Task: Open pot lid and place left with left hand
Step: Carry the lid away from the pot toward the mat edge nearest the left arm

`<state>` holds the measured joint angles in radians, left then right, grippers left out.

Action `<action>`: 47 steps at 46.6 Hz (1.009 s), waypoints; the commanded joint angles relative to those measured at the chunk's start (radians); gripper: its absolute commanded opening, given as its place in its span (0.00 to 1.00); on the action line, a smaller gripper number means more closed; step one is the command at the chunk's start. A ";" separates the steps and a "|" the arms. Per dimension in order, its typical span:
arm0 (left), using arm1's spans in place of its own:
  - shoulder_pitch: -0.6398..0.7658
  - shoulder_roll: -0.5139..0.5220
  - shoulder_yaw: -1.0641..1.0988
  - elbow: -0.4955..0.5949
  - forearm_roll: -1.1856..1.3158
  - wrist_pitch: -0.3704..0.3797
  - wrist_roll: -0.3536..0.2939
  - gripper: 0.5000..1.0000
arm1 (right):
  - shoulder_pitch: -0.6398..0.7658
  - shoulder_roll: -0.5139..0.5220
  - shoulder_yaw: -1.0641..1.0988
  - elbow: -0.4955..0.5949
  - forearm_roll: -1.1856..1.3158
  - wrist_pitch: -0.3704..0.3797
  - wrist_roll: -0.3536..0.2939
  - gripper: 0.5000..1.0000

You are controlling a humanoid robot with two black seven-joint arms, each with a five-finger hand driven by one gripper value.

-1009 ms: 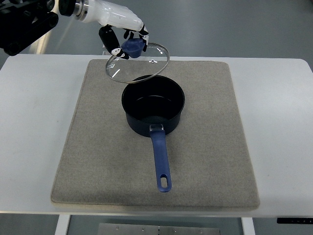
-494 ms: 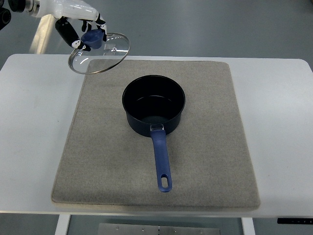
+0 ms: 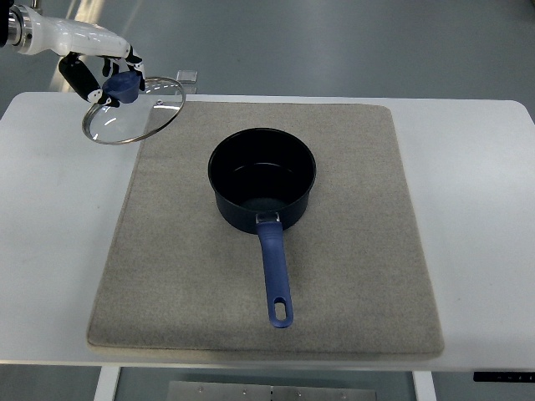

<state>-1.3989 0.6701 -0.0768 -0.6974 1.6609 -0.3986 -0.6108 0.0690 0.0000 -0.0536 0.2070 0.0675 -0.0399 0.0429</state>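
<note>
Top view showed you, nearest the lower edge, the grey mat (image 3: 351, 276) on the white table (image 3: 476, 209), with the pot's blue handle (image 3: 275, 276) pointing down the frame. Just above it, at centre, the pot (image 3: 262, 177) stood uncovered, so the opening step was done. Farther up, in the upper left of the frame, your left hand (image 3: 100, 71) had its fingers (image 3: 81, 79) clenched on the blue knob (image 3: 124, 85) of the glass lid (image 3: 134, 110), which hung tilted across the mat's upper left corner. What remained, by my judgement, was to lower the lid to the left and release it. Your right hand was not visible.
</note>
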 commanded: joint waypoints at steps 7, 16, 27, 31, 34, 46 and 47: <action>0.038 -0.014 0.000 0.047 -0.046 -0.002 0.000 0.00 | 0.000 0.000 0.000 0.000 0.000 0.000 0.000 0.83; 0.040 -0.030 0.000 0.101 -0.121 -0.013 0.000 0.00 | 0.000 0.000 0.000 0.000 0.000 0.000 0.000 0.83; 0.043 -0.052 0.075 0.133 -0.171 -0.006 0.000 0.00 | 0.000 0.000 0.000 0.000 0.000 0.000 0.000 0.83; 0.021 -0.056 0.170 0.128 -0.164 0.021 0.000 0.00 | 0.000 0.000 0.000 0.000 0.000 0.000 0.000 0.83; 0.012 -0.078 0.225 0.130 -0.156 0.066 0.000 0.00 | 0.000 0.000 0.000 0.000 0.000 0.000 0.000 0.83; -0.060 -0.147 0.305 0.134 -0.144 0.119 0.000 0.00 | 0.000 0.000 0.000 0.000 0.000 0.000 0.000 0.83; -0.063 -0.150 0.307 0.133 -0.144 0.119 0.000 0.00 | 0.000 0.000 0.000 0.000 0.000 0.000 0.000 0.83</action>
<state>-1.4486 0.5288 0.2268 -0.5618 1.5149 -0.2791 -0.6109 0.0690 0.0000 -0.0536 0.2070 0.0675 -0.0399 0.0429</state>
